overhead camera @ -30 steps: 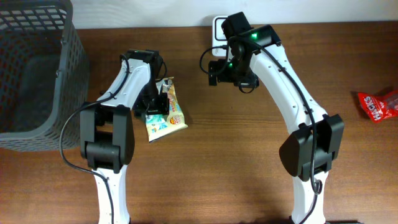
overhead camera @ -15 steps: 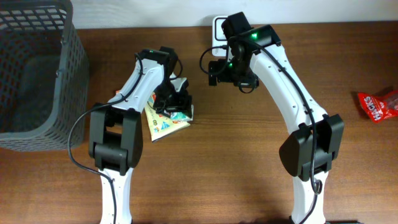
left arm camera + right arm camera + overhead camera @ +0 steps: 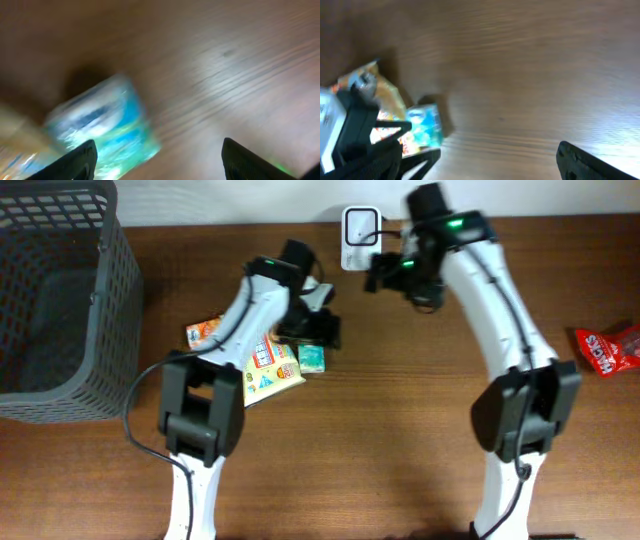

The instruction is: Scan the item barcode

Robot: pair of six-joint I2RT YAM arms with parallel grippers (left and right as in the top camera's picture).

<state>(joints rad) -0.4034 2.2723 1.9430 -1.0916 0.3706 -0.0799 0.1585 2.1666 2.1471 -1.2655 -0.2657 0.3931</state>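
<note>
Your left gripper (image 3: 318, 330) hangs over the middle of the table, jaws spread, nothing between them. The teal packet (image 3: 312, 358) lies flat on the wood just below it in the overhead view, close against the right edge of the yellow snack bag (image 3: 268, 370). It is held by nobody. Your right gripper (image 3: 385, 272) is wide open and empty too, up by the white box (image 3: 358, 225) at top centre, which I take for the scanner. So I'd call this the pick-up step: no item is in hand and nothing is facing the scanner yet. Next you'd want the left jaws down around the teal packet alone, clear of the yellow bag, then a firm close, a lift, and its barcode side turned to the white box. Mind, the left wrist view is smeared with blur and no barcode shows on any face, so which side to present is anyone's guess. The grey basket (image 3: 60, 300) at upper left and the red packet (image 3: 608, 348) at the right edge are both cut off.
</note>
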